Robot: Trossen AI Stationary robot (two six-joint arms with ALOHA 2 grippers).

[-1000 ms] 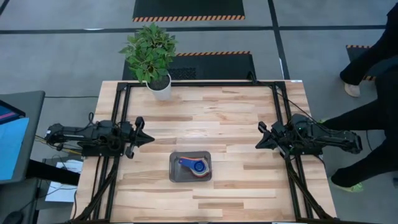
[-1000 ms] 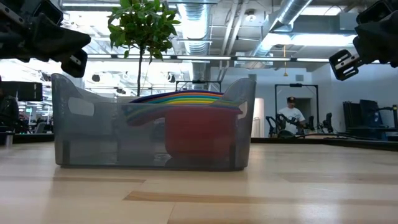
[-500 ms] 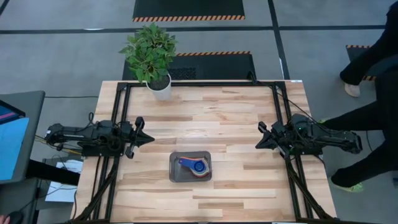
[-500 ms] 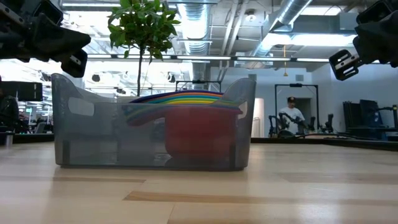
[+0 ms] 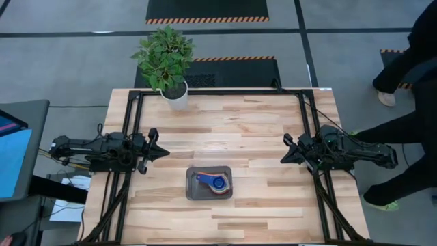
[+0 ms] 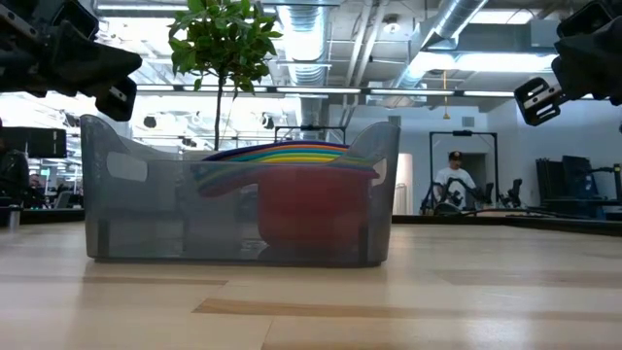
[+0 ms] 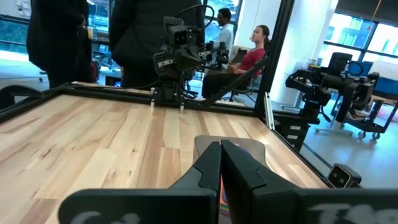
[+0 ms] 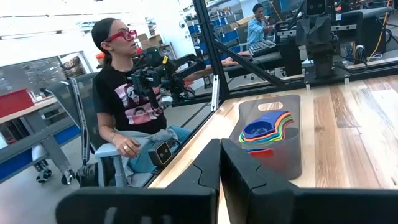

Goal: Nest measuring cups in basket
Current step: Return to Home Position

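The measuring cups [image 5: 214,182] sit nested as one stack inside the grey translucent basket [image 5: 194,191], which rests flat on the table near its near edge; a blue cup is on top, and the low view shows the coloured rims fanned above a red cup [image 6: 316,214]. The right wrist view shows the stack [image 8: 266,134] in the basket [image 8: 292,158]. My left gripper [image 5: 166,153] hovers shut at the table's left side, above the table. My right gripper [image 5: 283,159] hovers shut at the right side. Both point toward the table's middle.
A white pot with a green plant [image 5: 175,96] stands at the far edge, left of centre. Black frame rails [image 5: 218,91] run along the far, left and right sides. People stand beyond the right edge [image 5: 410,137] and sit in the room behind.
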